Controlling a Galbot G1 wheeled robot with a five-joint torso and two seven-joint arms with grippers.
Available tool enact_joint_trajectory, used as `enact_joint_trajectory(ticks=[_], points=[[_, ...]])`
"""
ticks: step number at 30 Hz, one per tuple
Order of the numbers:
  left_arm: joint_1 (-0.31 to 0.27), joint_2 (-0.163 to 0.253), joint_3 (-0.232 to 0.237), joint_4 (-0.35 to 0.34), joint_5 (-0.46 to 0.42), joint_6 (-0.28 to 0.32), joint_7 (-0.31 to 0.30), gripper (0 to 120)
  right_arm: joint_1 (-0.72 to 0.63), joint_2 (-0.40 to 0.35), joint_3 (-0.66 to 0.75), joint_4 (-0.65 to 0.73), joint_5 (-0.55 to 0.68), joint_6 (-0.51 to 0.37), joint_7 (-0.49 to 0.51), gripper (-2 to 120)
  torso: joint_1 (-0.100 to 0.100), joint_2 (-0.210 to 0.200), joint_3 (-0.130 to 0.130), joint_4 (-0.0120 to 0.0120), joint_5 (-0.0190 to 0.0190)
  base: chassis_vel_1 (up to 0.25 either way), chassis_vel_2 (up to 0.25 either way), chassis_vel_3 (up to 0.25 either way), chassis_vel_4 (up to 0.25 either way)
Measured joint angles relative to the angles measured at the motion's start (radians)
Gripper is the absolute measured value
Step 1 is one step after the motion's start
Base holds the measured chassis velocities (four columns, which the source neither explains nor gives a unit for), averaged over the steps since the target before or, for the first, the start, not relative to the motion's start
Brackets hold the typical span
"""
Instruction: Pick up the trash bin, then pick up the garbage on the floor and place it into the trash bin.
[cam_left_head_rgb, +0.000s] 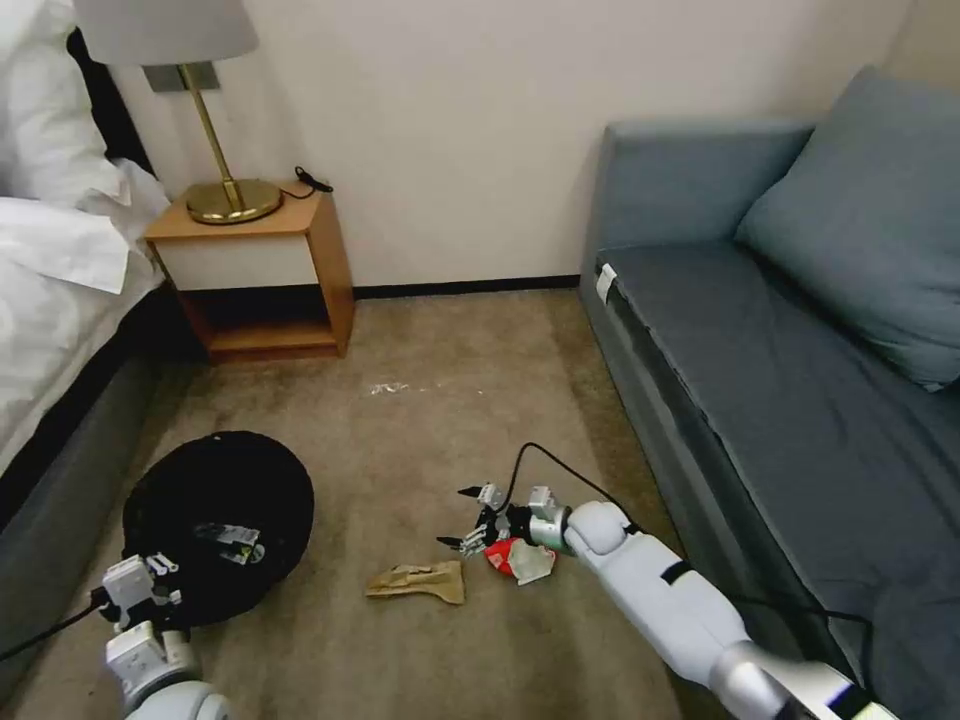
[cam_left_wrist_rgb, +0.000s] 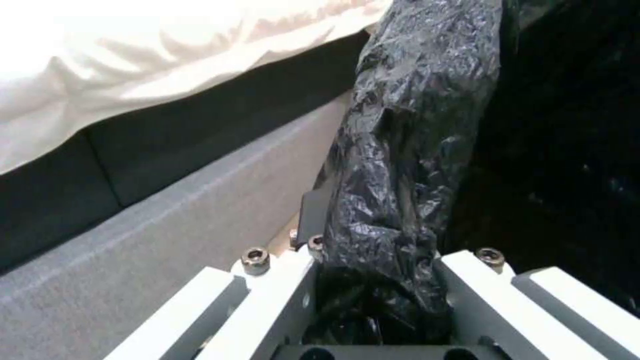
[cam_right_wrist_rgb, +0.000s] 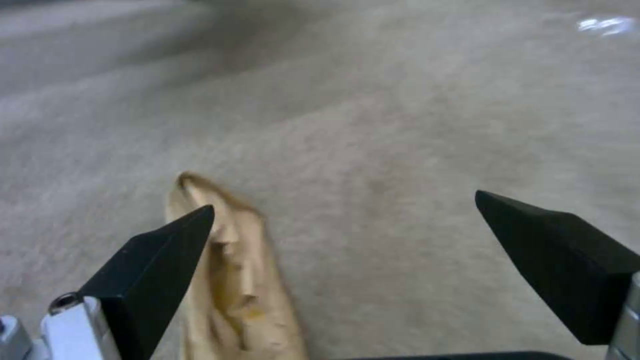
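Gripping the near rim of the trash bin (cam_left_head_rgb: 215, 520), the left claw (cam_left_wrist_rgb: 377, 280) is clenched on its black liner, keeping the bin's mouth facing the litter. Right of the bin, the right claw (cam_left_head_rgb: 473, 518) hangs released above the tan paper (cam_left_head_rgb: 420, 581) and red-and-white wrapper (cam_left_head_rgb: 520, 558), apparently poised for a pickup.

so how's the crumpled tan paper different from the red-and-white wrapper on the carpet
The crumpled tan paper is plain tan and lies folded over in a long shape; the crumpled red-and-white wrapper is two-coloured and bunched into a compact lump. The tan paper lies in front of the open right tool's jaws, nearer the black-bagged round trash bin; the wrapper sits under that tool's wrist. Both still lie on the carpet, outside the bin, which the left tool grips by its rim.
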Motion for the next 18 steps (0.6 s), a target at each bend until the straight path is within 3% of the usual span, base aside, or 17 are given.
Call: enact_joint_trajectory(ticks=[11,18], points=[[-0.007,-0.004,0.004,0.003,0.000,0.002,0.000,4,-0.012,0.085,0.004,-0.128,-0.202,0.038,-0.074,100,0.000,0.000,0.000,0.0000,0.0000,0.000,0.000,0.000,0.000],[-0.005,-0.010,0.004,0.009,0.000,-0.001,0.001,4,-0.015,0.117,0.053,-0.203,-0.291,0.075,-0.054,95,0.000,0.000,0.000,0.0000,0.0001,0.000,0.000,0.000,0.000]])
